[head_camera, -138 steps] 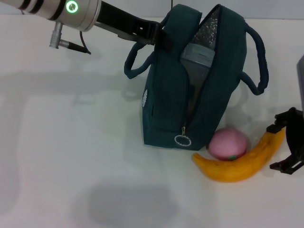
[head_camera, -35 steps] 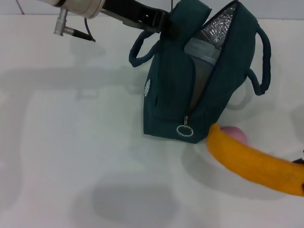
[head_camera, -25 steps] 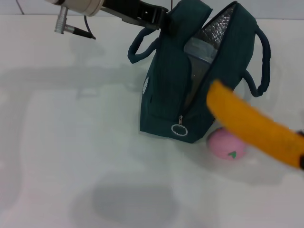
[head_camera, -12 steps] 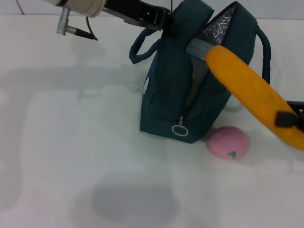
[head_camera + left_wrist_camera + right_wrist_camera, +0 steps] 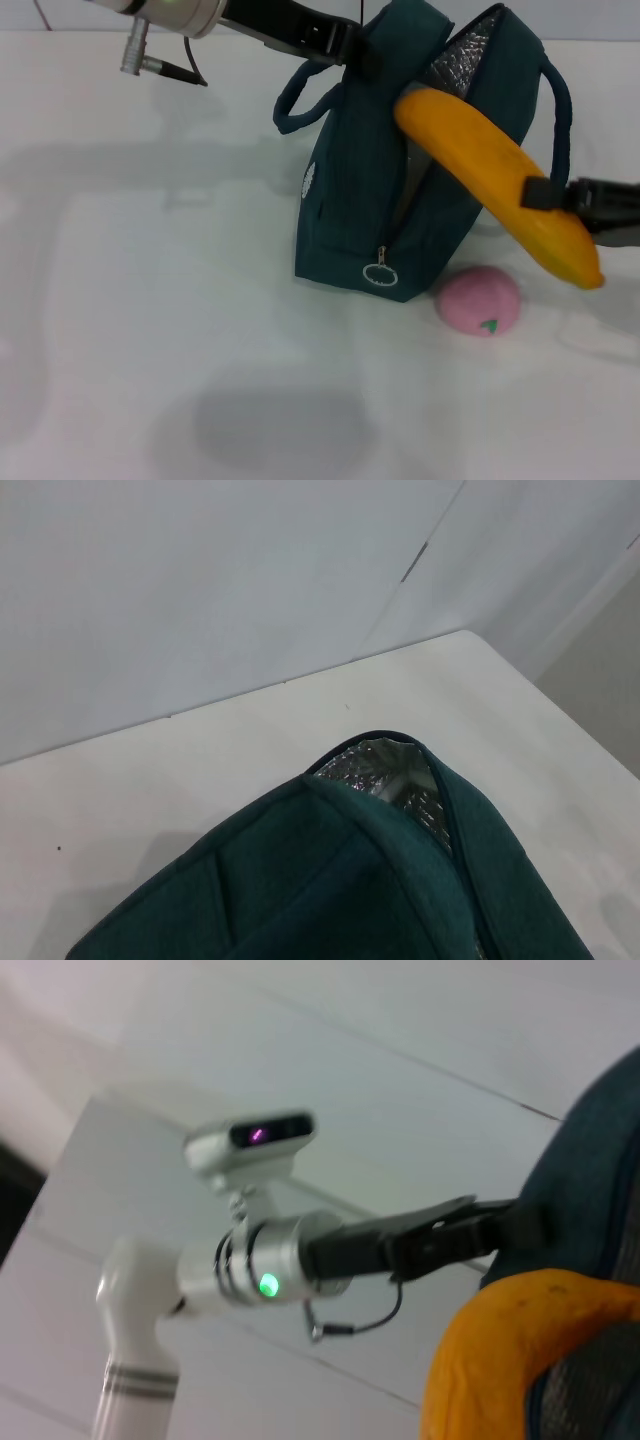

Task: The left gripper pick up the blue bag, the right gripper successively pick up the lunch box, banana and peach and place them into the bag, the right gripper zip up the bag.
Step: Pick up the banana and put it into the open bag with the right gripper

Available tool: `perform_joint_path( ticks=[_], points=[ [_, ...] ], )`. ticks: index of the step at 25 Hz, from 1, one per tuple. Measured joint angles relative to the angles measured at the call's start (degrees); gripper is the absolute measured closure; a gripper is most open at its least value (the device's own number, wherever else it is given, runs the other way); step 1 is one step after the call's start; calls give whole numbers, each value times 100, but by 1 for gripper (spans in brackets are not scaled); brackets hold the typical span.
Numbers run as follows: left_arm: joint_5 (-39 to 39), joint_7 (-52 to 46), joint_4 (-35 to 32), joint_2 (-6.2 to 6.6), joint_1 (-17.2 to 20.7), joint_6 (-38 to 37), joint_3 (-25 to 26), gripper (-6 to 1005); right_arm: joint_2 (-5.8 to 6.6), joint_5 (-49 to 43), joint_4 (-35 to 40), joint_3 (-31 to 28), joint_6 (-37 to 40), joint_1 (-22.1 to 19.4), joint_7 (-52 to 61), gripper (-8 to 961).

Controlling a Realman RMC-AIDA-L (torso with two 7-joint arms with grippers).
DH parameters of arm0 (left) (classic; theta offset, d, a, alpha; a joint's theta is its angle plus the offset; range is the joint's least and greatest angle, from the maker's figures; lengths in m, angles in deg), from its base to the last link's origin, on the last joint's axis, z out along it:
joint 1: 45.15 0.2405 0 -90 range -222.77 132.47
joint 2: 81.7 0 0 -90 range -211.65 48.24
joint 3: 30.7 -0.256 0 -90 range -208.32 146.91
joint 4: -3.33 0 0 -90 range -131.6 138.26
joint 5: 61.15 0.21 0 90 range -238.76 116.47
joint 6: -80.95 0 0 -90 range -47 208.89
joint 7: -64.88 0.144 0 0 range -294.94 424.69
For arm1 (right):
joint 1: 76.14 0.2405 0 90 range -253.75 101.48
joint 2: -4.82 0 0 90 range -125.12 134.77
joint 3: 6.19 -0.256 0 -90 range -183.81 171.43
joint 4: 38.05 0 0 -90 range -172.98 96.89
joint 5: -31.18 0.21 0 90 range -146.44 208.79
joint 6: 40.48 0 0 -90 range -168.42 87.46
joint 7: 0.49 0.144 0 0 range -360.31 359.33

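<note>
Banana (image 5: pixel 495 180) now higher, tip over bag (image 5: pixel 375 200) mouth; R gripper (image 5: pixel 560 197) clamps it. L gripper (image 5: pixel 350 50) pinches bag rim. Lunch box hidden.

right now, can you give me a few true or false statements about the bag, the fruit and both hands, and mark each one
1. The long yellow-orange banana is lying on the white table. False: it is held in the air by the right hand, its tip at the bag's open top.
2. The round pink peach sits on the table beside the dark teal fabric bag. True.
3. The bag's zipper is fully shut. False: the top gapes open, showing silver foil lining.
4. The left hand grips the bag's upper edge. True.
5. The peach is already inside the bag. False: it is outside, by the bag's base.
</note>
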Motion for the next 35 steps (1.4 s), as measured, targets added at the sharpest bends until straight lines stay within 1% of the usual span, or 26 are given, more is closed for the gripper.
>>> perform_joint_path(
  ticks=[2, 8, 12, 13, 19, 23, 27, 32, 35],
  points=[
    [-22, 23, 0, -1, 12, -2, 0, 908, -47, 128, -121, -2, -137, 9, 264, 514],
    [-116, 80, 0, 1, 67, -20, 0, 908, -96, 693, -792, -2, -303, -26, 401, 513],
    [-128, 84, -9, 4, 118, -22, 0, 908, -238, 829, -875, 22, -351, -190, 640, 513],
    [-128, 85, -9, 4, 123, -22, 0, 908, -252, 825, -883, 37, -367, -228, 709, 513],
    [-129, 100, -9, 7, 159, -22, 0, 908, -274, 868, -1319, -2, -450, -293, 794, 513],
    [-129, 136, -9, 6, 168, -22, 0, 908, -310, 1009, -1430, -5, -427, -276, 859, 513],
    [-160, 137, -9, 2, 180, -23, -4, 908, -310, 1133, -1538, -2, -470, -234, 967, 513],
    [-331, 152, -26, 3, 217, -35, -136, 908, -321, 1439, -1591, 1, -509, -255, 1011, 514],
    [-357, 153, -164, 4, 249, -39, -199, 908, -320, 1465, -1656, 21, -556, -190, 1045, 514]
  ],
)
